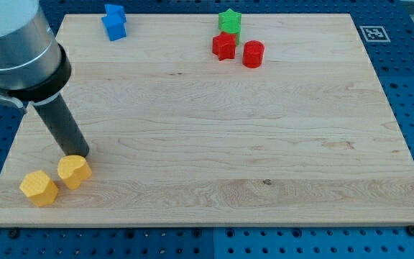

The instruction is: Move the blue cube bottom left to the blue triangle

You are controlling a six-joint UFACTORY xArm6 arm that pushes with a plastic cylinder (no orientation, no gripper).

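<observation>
Two blue blocks sit pressed together near the board's top left corner. The upper one point(113, 12) and the lower one point(116, 29) are too small for me to tell cube from triangle. My tip point(82, 154) is far from them, near the view's bottom left. It stands right at the top edge of a yellow block point(74, 171), touching it or nearly so. The dark rod rises from the tip toward the view's upper left, into the grey arm body.
A second yellow block point(38, 188) lies just left of and below the first, near the board's bottom left corner. A green star point(229, 20), a red star point(223, 46) and a red cylinder point(253, 54) cluster at the top centre. The wooden board point(264, 144) lies on a blue pegboard table.
</observation>
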